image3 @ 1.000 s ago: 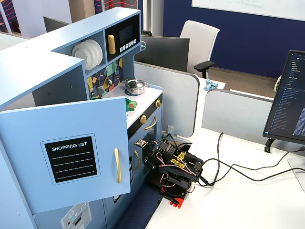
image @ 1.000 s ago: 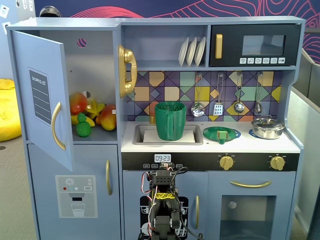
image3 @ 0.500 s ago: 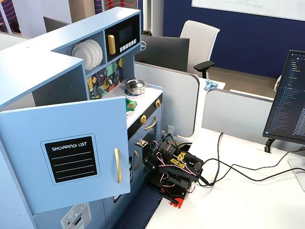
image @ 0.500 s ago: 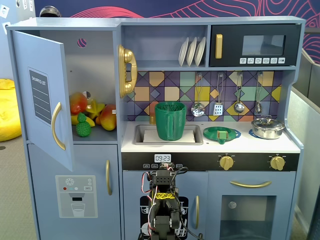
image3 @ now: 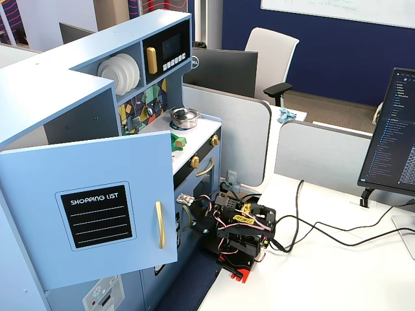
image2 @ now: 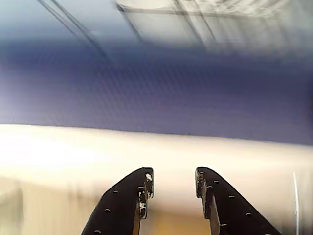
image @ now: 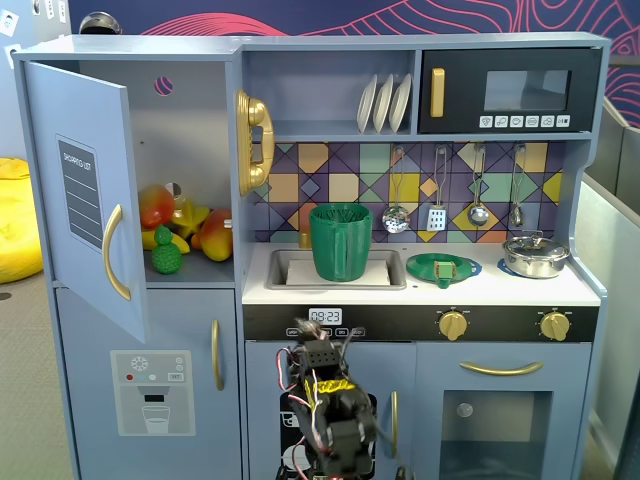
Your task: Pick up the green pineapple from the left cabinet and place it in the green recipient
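The pincer (image2: 174, 183) shows in the wrist view with its two dark fingers apart and nothing between them, facing a blurred blue-and-white background; in both fixed views the folded arm (image: 330, 410) sits low before the toy kitchen, on the white bench (image3: 337, 272). Well above it and to the left in a fixed view, the green pineapple (image: 166, 254) stands on the shelf of the left cabinet (image: 190, 130), whose door (image: 88, 190) hangs open, just in front of the other toy fruit (image: 190, 228). The green recipient (image: 340, 241) stands upright in the sink (image: 390, 270), to the right of the cabinet and above the arm.
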`<state>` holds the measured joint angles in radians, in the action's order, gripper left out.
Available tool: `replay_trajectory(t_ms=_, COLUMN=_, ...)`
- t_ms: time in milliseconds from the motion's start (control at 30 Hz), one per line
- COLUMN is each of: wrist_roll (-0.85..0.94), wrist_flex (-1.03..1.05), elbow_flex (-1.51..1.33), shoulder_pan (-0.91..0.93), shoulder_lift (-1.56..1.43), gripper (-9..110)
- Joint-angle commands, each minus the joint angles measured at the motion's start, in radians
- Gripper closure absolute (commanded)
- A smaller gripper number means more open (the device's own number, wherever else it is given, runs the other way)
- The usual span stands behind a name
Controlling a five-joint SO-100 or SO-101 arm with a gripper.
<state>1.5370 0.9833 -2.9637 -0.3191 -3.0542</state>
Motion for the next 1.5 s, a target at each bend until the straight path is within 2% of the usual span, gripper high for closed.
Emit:
replay_trajectory(t_ms=0, wrist_roll=0.08, wrist_flex=-0.456, elbow_flex=0.149, shoulder_pan=-0.189, shoulder_lift=0.147, gripper=100)
replay_trajectory(t_ms=133, wrist_roll=0.235, wrist_flex=-0.767, elbow_flex=0.27, shoulder_pan=-0.325, shoulder_lift=0.302, gripper=101)
replay_trajectory(t_ms=267, wrist_roll=0.239, wrist_flex=-0.899, elbow_flex=0.411, shoulder_pan=-0.396, shoulder_lift=0.426, gripper=96)
replay_trajectory(t_ms=433, wrist_roll=0.152, wrist_flex=-1.032, elbow_flex=0.554, shoulder_pan=-0.426, shoulder_lift=0.571, gripper=82)
replay_trajectory(t_ms=667, wrist_roll=0.147, wrist_flex=-1.058, elbow_flex=0.721, shoulder_pan=-0.451, shoulder_lift=0.724, gripper=71)
replay_trajectory(t_ms=1467, wrist_roll=0.083, wrist_flex=-1.284, elbow_flex=1.049, shoulder_pan=-0.364, shoulder_lift=1.203, gripper=68)
